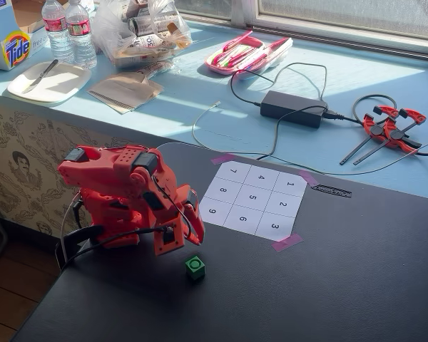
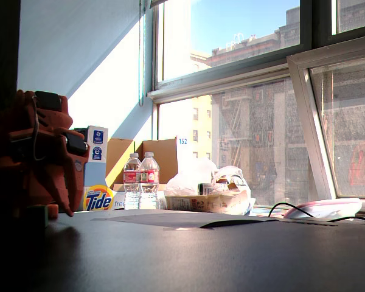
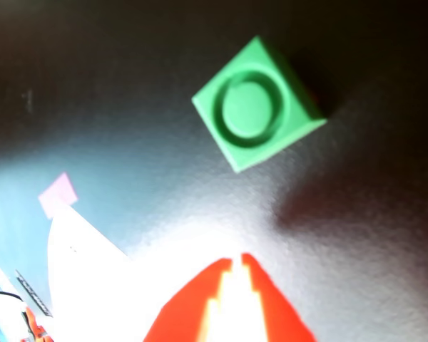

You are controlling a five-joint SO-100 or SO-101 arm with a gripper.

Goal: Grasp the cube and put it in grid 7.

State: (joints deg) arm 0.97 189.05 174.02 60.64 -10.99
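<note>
One folded red arm (image 1: 125, 196) hangs its empty, pressed-together gripper (image 3: 234, 267) near the cube (image 3: 257, 104).

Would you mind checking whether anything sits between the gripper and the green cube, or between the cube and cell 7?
Nothing visible does. In the wrist view, only bare dark table separates the gripper from the cube. In a fixed view, the way to grid 7 crosses only flat paper cells.

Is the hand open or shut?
Shut: in the wrist view the hand shows its red fingertips nearly touching, empty, short of the cube.
</note>
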